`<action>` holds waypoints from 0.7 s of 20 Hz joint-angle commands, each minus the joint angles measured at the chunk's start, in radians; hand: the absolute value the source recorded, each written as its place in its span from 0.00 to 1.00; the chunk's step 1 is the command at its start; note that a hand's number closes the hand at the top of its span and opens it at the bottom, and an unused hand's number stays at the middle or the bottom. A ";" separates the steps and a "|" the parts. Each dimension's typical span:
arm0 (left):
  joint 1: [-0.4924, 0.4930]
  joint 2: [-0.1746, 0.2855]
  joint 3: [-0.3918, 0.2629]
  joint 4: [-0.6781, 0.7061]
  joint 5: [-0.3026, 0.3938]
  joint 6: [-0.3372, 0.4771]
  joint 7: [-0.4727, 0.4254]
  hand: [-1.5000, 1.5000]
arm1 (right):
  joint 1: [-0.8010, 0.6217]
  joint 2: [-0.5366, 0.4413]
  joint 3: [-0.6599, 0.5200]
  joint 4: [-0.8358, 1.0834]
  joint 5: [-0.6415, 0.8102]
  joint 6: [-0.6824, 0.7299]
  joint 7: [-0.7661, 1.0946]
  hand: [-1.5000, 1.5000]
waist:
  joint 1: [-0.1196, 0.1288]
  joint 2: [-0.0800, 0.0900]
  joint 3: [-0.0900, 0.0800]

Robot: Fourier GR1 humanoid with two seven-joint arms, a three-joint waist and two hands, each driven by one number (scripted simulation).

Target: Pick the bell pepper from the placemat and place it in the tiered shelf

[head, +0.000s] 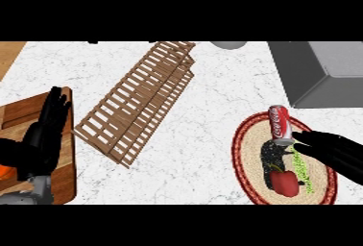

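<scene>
Right robot hand [333,153]: showed at the right edge, low over the right side of the placemat [247,149], fingers straight and apart, clamped on nothing; fingertips [301,139] pointed left, just beside the lower end of a red soda can [280,124], contact impossible to tell from above; can lay on its side across the mat's upper rim.

Bell pepper [285,182]: red, lay unheld on the lower half of the round, red-rimmed placemat, below the hand and near a thin green strip [302,169]; sat at the foot of a dark speckled patch [269,153] in the mat's middle.

Tiered shelf [142,101]: slatted wood, stretched aslant across the middle of the white table [205,163], left of the placemat and well apart from it; held nothing.

Pictured at far left, the left robot hand [46,129]: open, fingers straight and pointing up, at rest over a wooden cutting board [14,115].

Also seen along the far side: a grey box [319,72] at upper right and a grey round object [228,44], cut off by the top edge.
</scene>
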 commanded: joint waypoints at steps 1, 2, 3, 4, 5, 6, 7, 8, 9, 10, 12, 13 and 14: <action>0.001 0.020 0.011 -0.050 0.010 -0.007 0.048 0.50 | 0.011 -0.070 0.044 -0.143 0.171 -0.006 0.195 0.00 | 0.016 0.001 0.001; -0.001 -0.004 -0.013 -0.033 -0.005 -0.005 0.020 0.50 | 0.006 -0.059 0.074 -0.161 0.218 -0.017 0.249 0.00 | 0.019 0.005 0.001; -0.019 0.004 0.006 -0.009 0.011 -0.026 0.008 0.50 | 0.016 -0.046 0.118 -0.195 0.267 -0.020 0.293 0.00 | 0.019 0.007 0.001; 0.037 -0.012 -0.008 -0.039 -0.012 -0.002 -0.009 0.50 | 0.052 -0.041 0.109 -0.219 0.285 -0.019 0.329 0.00 | 0.018 0.005 0.002; 0.030 -0.020 -0.033 -0.086 -0.030 0.013 0.020 0.50 | 0.022 -0.003 0.201 -0.204 0.350 -0.027 0.382 0.00 | 0.038 0.008 0.002; -0.017 -0.004 0.014 -0.018 0.007 -0.024 0.018 0.50 | 0.039 0.036 0.250 -0.175 0.426 -0.035 0.357 0.00 | 0.030 0.011 0.003; -0.010 -0.001 -0.001 -0.048 -0.017 -0.004 0.041 0.50 | 0.063 0.061 0.324 -0.268 0.470 -0.045 0.455 0.00 | 0.027 0.008 0.003; 0.006 -0.039 -0.023 -0.002 -0.025 -0.012 -0.028 0.50 | 0.041 0.073 0.364 -0.166 0.538 -0.045 0.396 0.00 | 0.032 0.012 0.003; -0.031 0.006 0.001 -0.036 -0.010 -0.028 0.043 0.50 | -0.047 0.078 0.366 -0.171 0.515 -0.022 0.486 0.00 | 0.044 0.012 0.002; -0.007 -0.006 0.019 -0.018 0.003 -0.028 0.015 0.50 | 0.048 0.071 0.398 -0.226 0.585 -0.048 0.474 0.00 | 0.022 0.007 0.003; -0.047 -0.002 0.023 0.004 -0.004 -0.033 0.016 0.50 | -0.034 0.056 0.401 -0.085 0.621 -0.031 0.434 0.00 | 0.032 0.011 0.003; -0.054 -0.029 -0.007 -0.008 -0.031 0.004 0.047 0.50 | -0.040 0.060 0.423 -0.124 0.646 -0.022 0.493 0.00 | 0.028 0.009 0.003; -0.016 -0.005 0.007 -0.046 -0.015 -0.023 0.040 0.50 | -0.084 0.069 0.431 -0.099 0.650 0.005 0.539 0.00 | 0.043 0.009 0.002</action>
